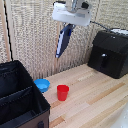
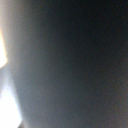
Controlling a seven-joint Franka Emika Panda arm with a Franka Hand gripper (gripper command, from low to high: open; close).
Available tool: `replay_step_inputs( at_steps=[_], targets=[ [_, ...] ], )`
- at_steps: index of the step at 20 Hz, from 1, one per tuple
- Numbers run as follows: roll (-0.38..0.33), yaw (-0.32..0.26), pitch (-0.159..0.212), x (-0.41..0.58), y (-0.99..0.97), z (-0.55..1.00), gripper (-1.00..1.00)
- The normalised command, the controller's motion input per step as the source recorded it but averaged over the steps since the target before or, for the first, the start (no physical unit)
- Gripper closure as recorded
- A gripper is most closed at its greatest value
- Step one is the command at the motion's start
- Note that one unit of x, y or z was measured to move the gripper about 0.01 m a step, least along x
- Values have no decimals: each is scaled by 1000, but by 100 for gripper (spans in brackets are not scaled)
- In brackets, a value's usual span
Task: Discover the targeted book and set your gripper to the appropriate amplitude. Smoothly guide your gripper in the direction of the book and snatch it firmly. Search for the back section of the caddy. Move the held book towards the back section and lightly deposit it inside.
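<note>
Hand (image 1: 68, 26) apparently gripping book (image 1: 63, 41) aloft

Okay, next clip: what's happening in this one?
The robot arm's gripper has the dark navy book in its jaws, hanging high above the wooden table. The black fabric caddy sits lower, at the exterior view's left, with nothing visible placed in its compartments yet. A blue bowl and a red cup stand on the table beside it. The wrist view is just a dark blur.

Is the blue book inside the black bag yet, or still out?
Still out. The book hangs in the air from the end effector, above the wooden table, off to the exterior view's right of the caddy.
</note>
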Motion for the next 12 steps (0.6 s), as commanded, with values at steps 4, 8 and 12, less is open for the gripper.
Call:
replay_step_inputs(
  at_steps=[4, 8, 12],
  targets=[
    [-3, -141, -84, 0, 648, 981, 100],
    [-12, -127, -68, 19, 726, 891, 100],
    [-7, -86, -4, 113, 854, 408, 100]
  ],
)
